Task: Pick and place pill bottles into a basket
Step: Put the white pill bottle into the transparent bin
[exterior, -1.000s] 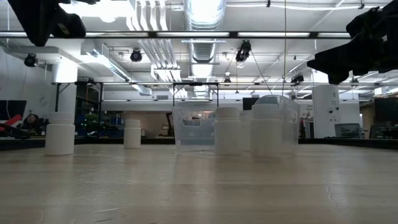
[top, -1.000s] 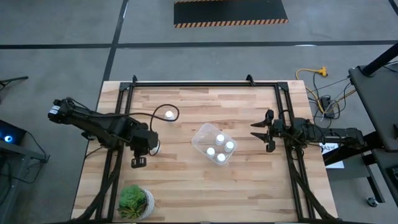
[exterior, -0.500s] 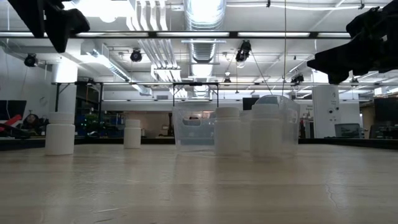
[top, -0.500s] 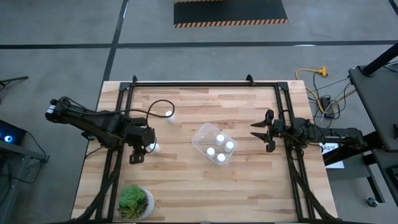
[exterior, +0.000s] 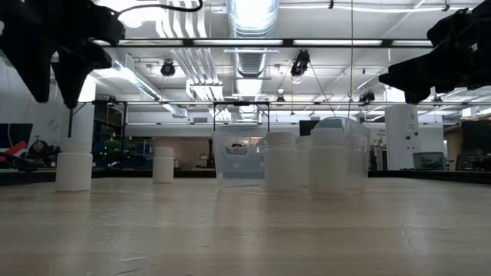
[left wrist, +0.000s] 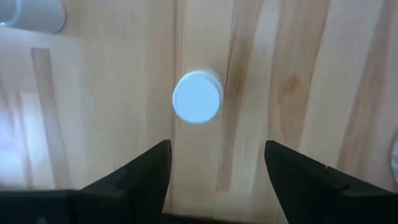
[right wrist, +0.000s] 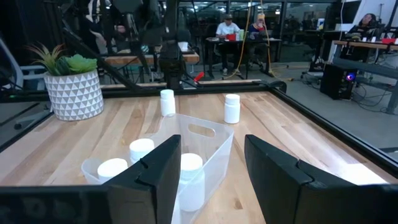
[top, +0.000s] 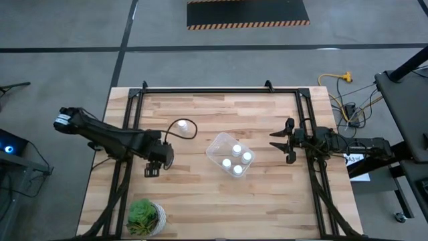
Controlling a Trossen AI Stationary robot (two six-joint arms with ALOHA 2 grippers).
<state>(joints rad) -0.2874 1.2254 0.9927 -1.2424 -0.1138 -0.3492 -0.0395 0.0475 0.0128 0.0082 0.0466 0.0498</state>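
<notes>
One white pill bottle [left wrist: 197, 98] stands upright on the table's left half, straight below my left gripper [left wrist: 214, 155]. The gripper is open and points down, its fingers above the cap and touching nothing. In the high view the gripper [top: 162, 159] hides this bottle. The low view shows the bottle [exterior: 74, 163] under the gripper [exterior: 57, 80]. A second bottle [top: 182, 124] stands farther back. The clear basket [top: 215, 148] sits at mid-table with several bottles [top: 236, 148] upright in it. My right gripper [top: 277, 142] hovers open to the basket's right.
A green potted plant [top: 146, 216] stands at the near left corner. A black cable loop [top: 190, 130] from the left arm hangs around the far bottle. Black frame rails [top: 127, 134] run along both table sides. Bare wood lies in front of the basket.
My left gripper has come down toward the near-left bottle and shifted a little toward the table's far side, so it now stands right over the bottle and covers it in the high view. The bottles and the basket have not moved.
</notes>
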